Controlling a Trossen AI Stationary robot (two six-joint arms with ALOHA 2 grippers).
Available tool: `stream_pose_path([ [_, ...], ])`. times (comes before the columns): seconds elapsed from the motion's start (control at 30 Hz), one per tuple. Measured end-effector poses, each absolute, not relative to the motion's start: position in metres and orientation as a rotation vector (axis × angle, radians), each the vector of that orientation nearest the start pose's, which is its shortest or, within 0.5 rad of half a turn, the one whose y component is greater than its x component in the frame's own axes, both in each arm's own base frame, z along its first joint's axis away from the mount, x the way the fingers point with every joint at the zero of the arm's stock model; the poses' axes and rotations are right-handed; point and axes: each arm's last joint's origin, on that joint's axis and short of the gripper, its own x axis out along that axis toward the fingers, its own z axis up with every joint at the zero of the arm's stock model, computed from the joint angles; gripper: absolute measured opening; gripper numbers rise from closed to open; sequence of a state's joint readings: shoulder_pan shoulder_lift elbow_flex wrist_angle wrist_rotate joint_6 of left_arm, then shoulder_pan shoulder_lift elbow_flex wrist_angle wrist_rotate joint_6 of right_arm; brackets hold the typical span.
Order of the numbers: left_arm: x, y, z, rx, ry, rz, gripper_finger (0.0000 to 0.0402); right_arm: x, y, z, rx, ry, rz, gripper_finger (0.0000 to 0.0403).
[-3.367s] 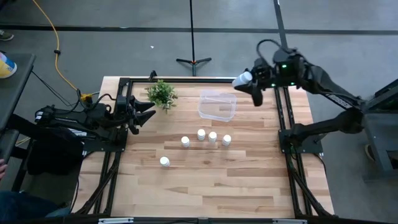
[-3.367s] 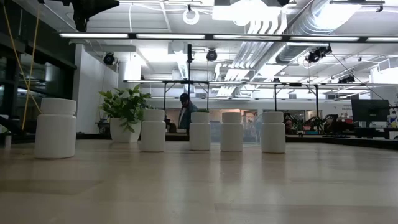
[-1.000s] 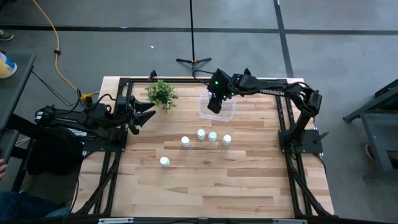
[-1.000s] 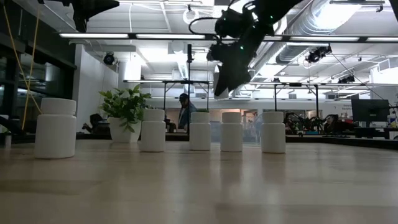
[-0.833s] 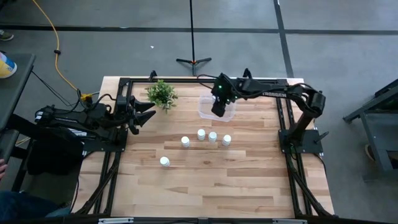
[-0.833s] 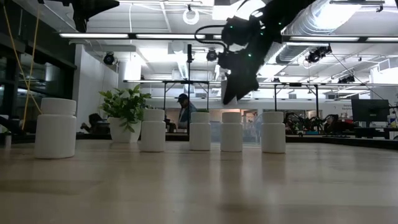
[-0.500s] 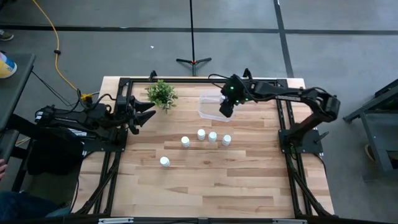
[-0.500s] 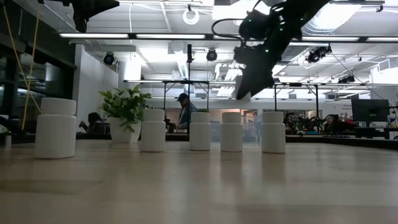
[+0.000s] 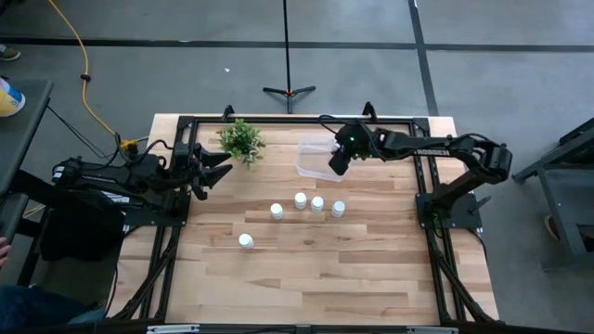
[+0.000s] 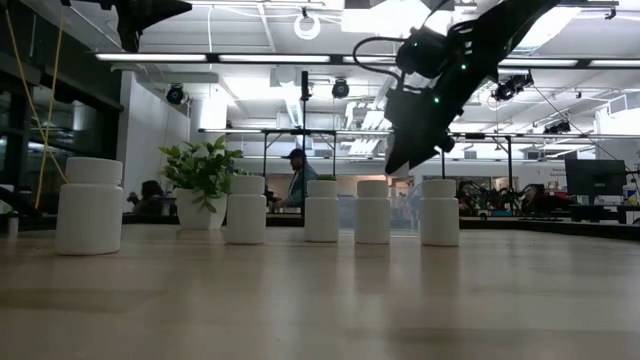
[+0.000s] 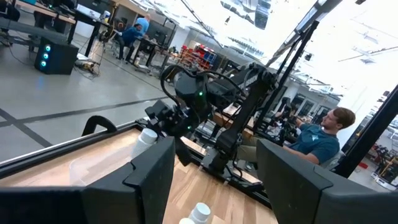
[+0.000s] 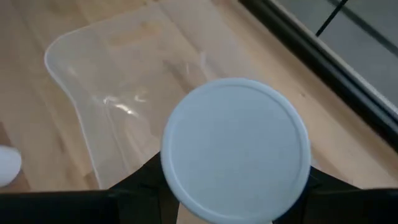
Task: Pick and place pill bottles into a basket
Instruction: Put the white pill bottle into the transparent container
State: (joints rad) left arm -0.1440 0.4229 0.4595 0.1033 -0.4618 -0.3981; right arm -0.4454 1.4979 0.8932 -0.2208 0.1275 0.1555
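One white pill bottle [image 12: 236,148], cap end toward the wrist camera, sits clamped between the right gripper's [image 9: 338,163] fingers [image 12: 140,180] above the clear basket [image 12: 118,99]. Five more bottles [image 9: 316,203] stand upright on the table, well apart from those fingers.

Long ceiling light strips [image 10: 330,58] brighten the room evenly, yet the backlit dark robot arm [image 10: 440,70] shows as a silhouette. The near pale wooden tabletop [image 10: 320,310] looks soft and blurred. Glare washes out the left wrist view's upper right.
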Motion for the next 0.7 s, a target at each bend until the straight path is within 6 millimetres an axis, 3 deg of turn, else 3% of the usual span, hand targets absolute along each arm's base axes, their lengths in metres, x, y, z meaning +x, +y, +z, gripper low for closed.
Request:
stream_pose_path([
  [0.27, 0.115, -0.004, 0.294, -0.436, -0.195, 0.288, 0.0260, 0.283, -0.139, 0.214, 0.285, 0.617, -0.604, 0.0169],
  [0.7, 0.115, -0.004, 0.294, -0.436, -0.195, 0.289, 0.0260, 0.307, -0.148, 0.185, 0.338, 0.546, -0.541, 0.0169],
])
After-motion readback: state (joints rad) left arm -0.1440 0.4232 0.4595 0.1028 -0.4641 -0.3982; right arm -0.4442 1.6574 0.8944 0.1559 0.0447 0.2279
